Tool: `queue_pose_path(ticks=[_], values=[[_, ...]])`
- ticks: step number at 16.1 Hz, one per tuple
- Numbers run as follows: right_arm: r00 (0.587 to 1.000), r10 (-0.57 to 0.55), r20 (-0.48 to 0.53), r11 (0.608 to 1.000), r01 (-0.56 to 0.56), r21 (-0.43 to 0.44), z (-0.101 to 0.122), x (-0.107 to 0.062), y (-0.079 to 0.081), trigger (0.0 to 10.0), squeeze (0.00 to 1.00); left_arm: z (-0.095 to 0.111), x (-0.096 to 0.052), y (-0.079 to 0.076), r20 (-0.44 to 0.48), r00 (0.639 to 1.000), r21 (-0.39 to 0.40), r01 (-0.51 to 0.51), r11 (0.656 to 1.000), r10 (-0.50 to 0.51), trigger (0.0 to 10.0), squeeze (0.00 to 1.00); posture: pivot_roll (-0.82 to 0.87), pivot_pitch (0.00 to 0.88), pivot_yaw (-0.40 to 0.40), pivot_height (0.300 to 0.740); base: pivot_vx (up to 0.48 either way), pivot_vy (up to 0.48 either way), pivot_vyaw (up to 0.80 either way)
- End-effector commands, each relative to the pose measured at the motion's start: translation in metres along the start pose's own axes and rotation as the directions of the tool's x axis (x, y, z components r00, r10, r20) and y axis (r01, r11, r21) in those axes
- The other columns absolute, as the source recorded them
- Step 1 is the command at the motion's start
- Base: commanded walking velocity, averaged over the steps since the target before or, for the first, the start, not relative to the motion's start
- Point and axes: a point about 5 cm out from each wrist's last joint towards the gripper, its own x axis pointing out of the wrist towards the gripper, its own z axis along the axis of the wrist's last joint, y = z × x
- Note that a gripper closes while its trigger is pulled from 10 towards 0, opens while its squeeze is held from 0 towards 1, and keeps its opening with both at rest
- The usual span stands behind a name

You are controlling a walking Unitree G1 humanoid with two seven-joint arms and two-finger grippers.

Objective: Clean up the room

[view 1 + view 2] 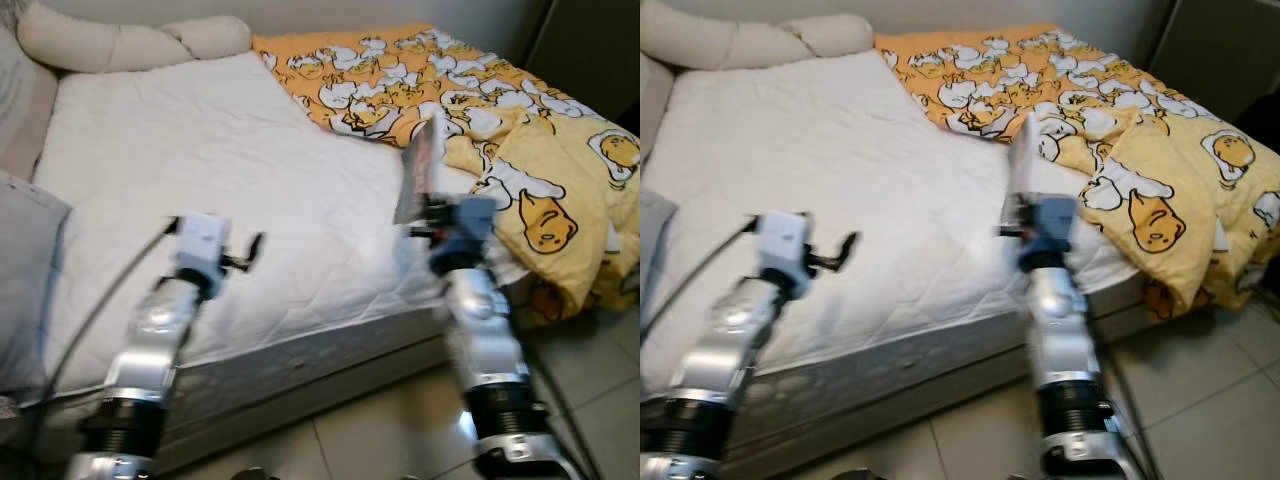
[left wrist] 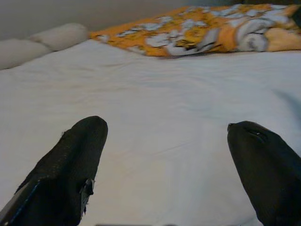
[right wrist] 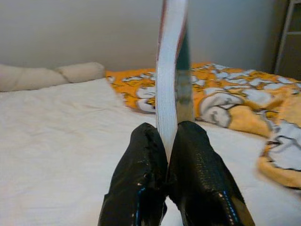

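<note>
A white-sheeted bed (image 1: pixel 210 180) stands on a pale tiled floor (image 1: pixel 400 430), against a seemingly grey wall (image 3: pixel 94 33).

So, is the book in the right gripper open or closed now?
Closed. The right gripper pinches the book on edge above the bed, its white pages packed together between the covers.

Both arms raised forward over front edge of bed. Left gripper (image 2: pixel 164 165) fingers spread wide apart, holding nothing. Right gripper (image 3: pixel 170 141) fingers pressed together, clamping book (image 3: pixel 170 75) upright by lower edge.
</note>
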Motion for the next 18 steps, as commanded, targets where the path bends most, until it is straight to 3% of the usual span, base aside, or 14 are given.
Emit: queue_pose_path(ticks=[1,18], values=[[0.998,-0.015,0.063,1.000,0.016,-0.009,0.0153,0.0048,-0.0074,10.0,0.00,0.0024,0.0025,-0.0065,0.011,1.000,-0.005,0.019,1.000,-0.019,10.0,0.84,0.02,0.000,0.005,0.740,0.000,0.368,0.00],[0.998,-0.015,0.063,1.000,0.016,-0.009,0.0152,0.0048,-0.0074,10.0,0.00,0.0021,0.0025,-0.0064,0.012,1.000,-0.006,0.018,1.000,-0.018,10.0,0.84,0.02,0.000,0.005,0.740,0.000,0.367,0.00]])
